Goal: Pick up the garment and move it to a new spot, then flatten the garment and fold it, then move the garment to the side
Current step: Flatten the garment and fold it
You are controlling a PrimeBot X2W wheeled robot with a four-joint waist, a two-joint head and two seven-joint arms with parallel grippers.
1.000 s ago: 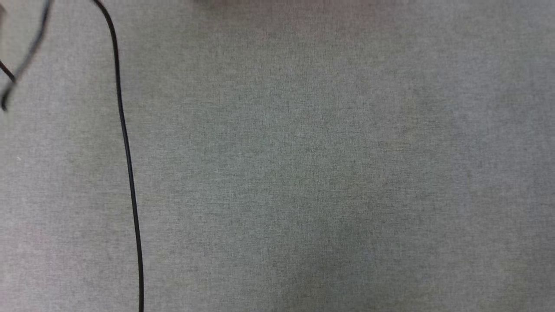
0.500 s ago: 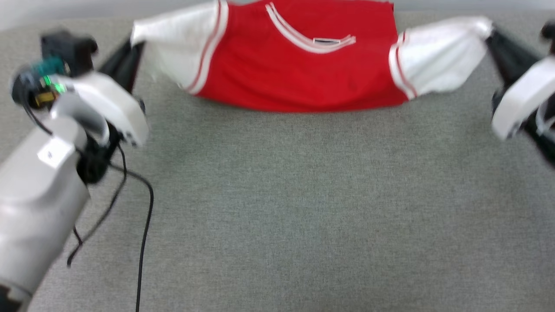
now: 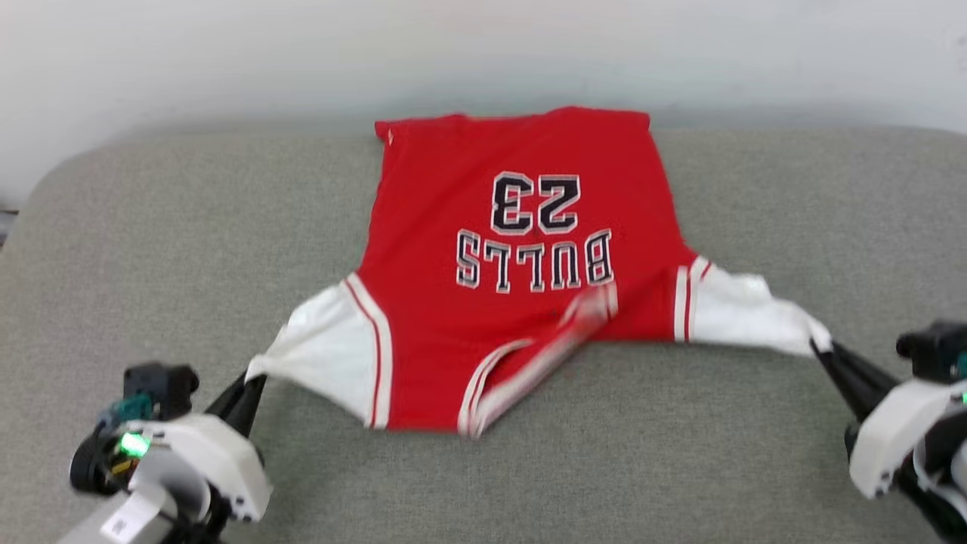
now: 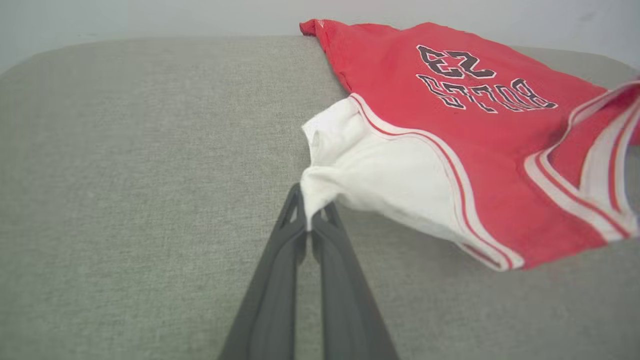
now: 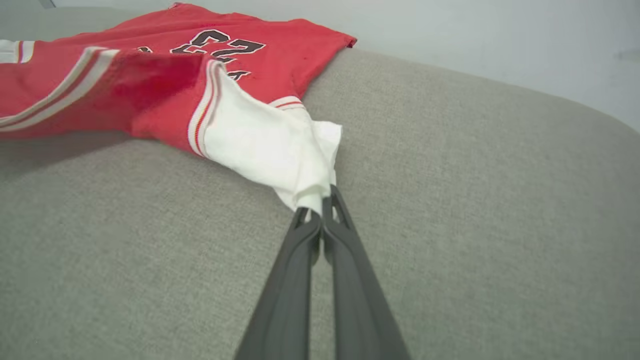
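Note:
The garment (image 3: 521, 264), a red jersey with white sleeves and "BULLS 23" lettering facing up and upside down to me, is stretched across the grey cushioned surface (image 3: 151, 227). My left gripper (image 3: 253, 378) is shut on the tip of the white sleeve at the lower left; in the left wrist view the left gripper (image 4: 310, 217) pinches the bunched white cloth of the garment (image 4: 450, 150). My right gripper (image 3: 820, 346) is shut on the other sleeve's tip at the right; the right wrist view shows the right gripper (image 5: 320, 207) pinching the garment (image 5: 260, 145). The striped neckline edge hangs loose near me.
A pale wall (image 3: 483, 53) rises behind the surface's rounded far edge. Bare grey fabric stretches on both sides of the jersey and in front of it.
The head camera has tilted up, so the whole picture shifted. The jersey, held by both sleeves, now lies with its lettered side up and its hem toward the wall.

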